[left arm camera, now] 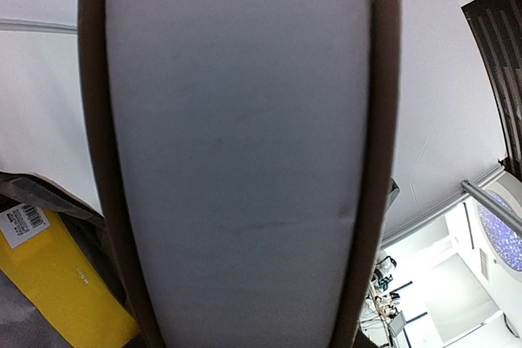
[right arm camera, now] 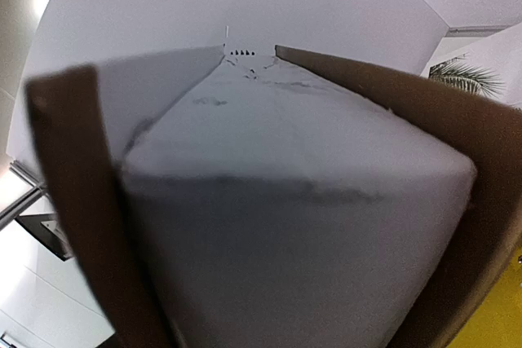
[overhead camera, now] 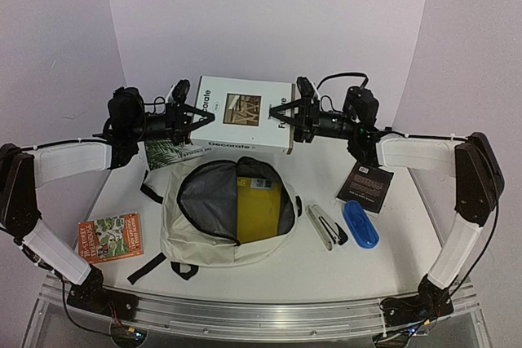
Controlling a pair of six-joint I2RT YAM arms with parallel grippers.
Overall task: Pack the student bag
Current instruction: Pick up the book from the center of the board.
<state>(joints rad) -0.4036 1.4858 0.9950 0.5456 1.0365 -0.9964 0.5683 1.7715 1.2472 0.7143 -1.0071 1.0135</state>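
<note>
The student bag (overhead camera: 186,238), cream fabric with black straps, lies open at the table's middle and shows grey lining (overhead camera: 208,196). A yellow book (overhead camera: 258,205) lies inside it and also shows in the left wrist view (left arm camera: 57,283). A large white book titled Decorate (overhead camera: 241,112) hangs tilted behind and above the bag. My left gripper (overhead camera: 194,114) is shut on its left edge. My right gripper (overhead camera: 287,116) straddles its right edge; whether its pads press is not shown. The page block fills both wrist views (left arm camera: 236,152) (right arm camera: 302,226) and hides the fingers.
An orange and green book (overhead camera: 111,236) lies at the front left. A leaf-patterned book (overhead camera: 167,152) sits under the left gripper. Right of the bag lie a white and black stapler, a blue case (overhead camera: 360,223) and a black book (overhead camera: 365,186).
</note>
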